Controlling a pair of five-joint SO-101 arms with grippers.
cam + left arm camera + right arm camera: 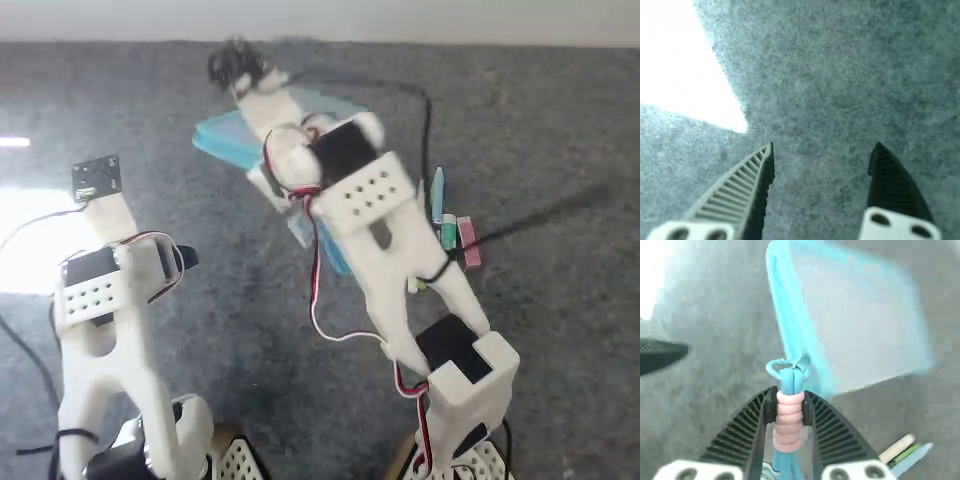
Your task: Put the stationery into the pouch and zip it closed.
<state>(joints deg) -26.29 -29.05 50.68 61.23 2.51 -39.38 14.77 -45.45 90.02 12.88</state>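
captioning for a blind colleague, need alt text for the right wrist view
The right hand is shut on the pink ribbed pull of a light blue pouch above the grey table. A few pens lie on the table nearby.

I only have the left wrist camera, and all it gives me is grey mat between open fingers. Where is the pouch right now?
Observer: In the high view the blue pouch hangs in the air over the far side of the mat, partly under the right arm.
Operator: Is the right gripper on it?
Observer: Yes. In the right wrist view the right gripper is shut on the pink zipper pull, which hangs from the pouch's zipper by a blue cord.
Operator: Is the stationery inside?
Observer: Not all of it. Several pens and markers lie on the mat beside the right arm, outside the pouch.
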